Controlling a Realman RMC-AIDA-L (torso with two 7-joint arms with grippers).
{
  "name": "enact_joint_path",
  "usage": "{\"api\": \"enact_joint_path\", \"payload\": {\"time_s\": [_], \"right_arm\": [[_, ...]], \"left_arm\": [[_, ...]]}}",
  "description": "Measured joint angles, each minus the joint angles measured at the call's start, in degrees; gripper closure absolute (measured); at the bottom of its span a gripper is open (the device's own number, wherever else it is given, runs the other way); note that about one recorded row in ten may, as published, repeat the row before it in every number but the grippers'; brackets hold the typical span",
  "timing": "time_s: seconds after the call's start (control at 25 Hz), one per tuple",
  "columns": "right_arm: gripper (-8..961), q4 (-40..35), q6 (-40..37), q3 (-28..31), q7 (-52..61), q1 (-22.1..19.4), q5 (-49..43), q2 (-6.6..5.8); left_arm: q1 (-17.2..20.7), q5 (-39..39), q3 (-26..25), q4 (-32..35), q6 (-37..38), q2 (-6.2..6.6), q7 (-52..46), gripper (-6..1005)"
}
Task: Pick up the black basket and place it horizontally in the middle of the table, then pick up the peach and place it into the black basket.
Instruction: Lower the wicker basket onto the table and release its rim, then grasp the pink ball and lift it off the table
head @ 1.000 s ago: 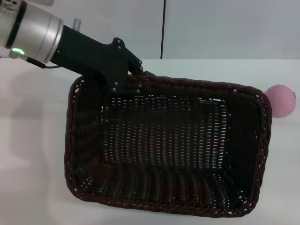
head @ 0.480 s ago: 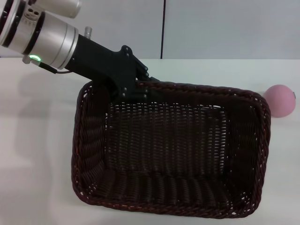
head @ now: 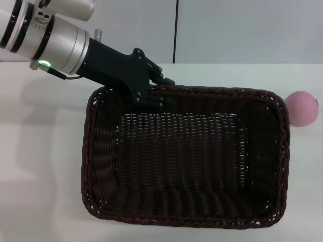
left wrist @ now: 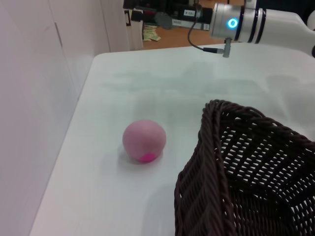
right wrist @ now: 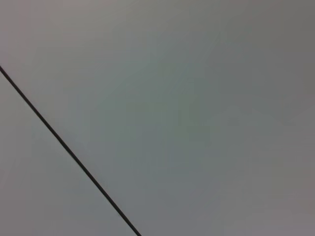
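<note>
The black basket (head: pixel 280 151) lies lengthwise across the table (head: pixel 40 151), open side up, filling the middle of the head view. My left gripper (head: pixel 155 89) is shut on the basket's far rim near its far left corner. The peach (head: pixel 302 108) sits on the table just beyond the basket's far right corner, apart from it. The left wrist view shows the peach (left wrist: pixel 143 140) on the table beside the basket's braided rim (left wrist: pixel 206 162). Part of the right arm (left wrist: pixel 246 23) shows in the left wrist view beyond the table; its gripper is partly in view.
A wall with a dark vertical seam (head: pixel 175 30) stands behind the table's far edge. Bare white tabletop lies to the left of the basket and around the peach. The right wrist view shows only a grey surface with a dark line.
My left arm has shifted right and carried the basket with it. The basket has turned square to the table and its tilted left side has come down level. The peach has not moved.
</note>
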Motion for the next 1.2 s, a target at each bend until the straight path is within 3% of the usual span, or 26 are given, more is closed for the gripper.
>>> {"api": "enact_joint_path", "payload": {"time_s": [0.32, 0.44, 0.56, 0.64, 0.68, 0.8, 0.84, 0.92, 0.96, 1.0, 1.04, 1.08, 1.12, 1.2], "right_arm": [[222, 0.0, 0.1, 0.0, 0.0, -0.1, 0.0, 0.00], [222, 0.0, 0.1, 0.0, -0.1, -0.1, 0.0, 0.00], [222, 0.1, 0.1, 0.0, -0.2, -0.1, 0.0, 0.00], [222, 0.2, 0.1, 0.0, -0.1, -0.1, 0.0, 0.00], [222, 0.2, -0.1, -0.2, -0.1, -0.1, 0.0, 0.00], [222, 0.2, -0.3, -0.3, -0.1, -0.2, -0.1, -0.01], [222, -0.1, -0.5, -0.7, -0.2, -0.3, -0.5, -0.04], [222, -0.6, -0.5, -1.1, -0.2, -0.2, -1.0, -0.09], [222, -1.3, -0.6, -1.7, -0.3, -0.3, -1.6, -0.13], [222, -2.2, -0.7, -2.3, -0.3, -0.3, -2.5, -0.17], [222, -4.4, -1.7, -3.7, -0.3, -0.6, -5.3, -0.24], [222, -4.4, -1.7, -3.7, -0.3, -0.6, -5.3, -0.24], [222, -5.9, -2.6, -4.5, -0.2, -0.7, -7.1, -0.32], [222, -9.0, -5.0, -6.1, 0.2, -1.1, -11.6, -0.52]], "left_arm": [[0.8, -2.6, 1.3, 0.0, -3.5, -0.32, 0.4, 616], [1.4, -3.8, 1.3, 0.1, -5.1, -0.32, 0.9, 387], [2.1, -5.2, 1.3, 0.2, -6.2, -0.32, 1.7, 311], [4.5, -10.8, 0.8, 0.2, -8.1, -0.25, 3.8, 261], [6.5, -14.6, 0.6, 0.0, -9.5, -0.25, 5.1, 261], [7.6, -17.1, 0.6, -0.2, -10.5, -0.25, 5.9, 263], [11.4, -25.6, 0.5, -1.9, -13.4, -0.32, 9.0, 263], [11.4, -25.6, 0.5, -1.9, -13.4, -0.32, 9.0, 264], [14.7, -37.2, 0.3, -5.8, -15.0, -0.29, 13.5, 264], [15.7, -40.4, 0.1, -7.4, -15.1, -0.22, 14.8, 265], [17.9, -48.2, -0.3, -11.5, -15.1, -0.08, 18.5, 265], [17.9, -48.2, -0.3, -11.5, -15.1, -0.08, 18.5, 266], [20.6, -58.5, -0.7, -17.4, -14.5, -0.14, 23.8, 266], [21.6, -62.4, -0.7, -20.0, -13.9, -0.25, 25.8, 267]]}}
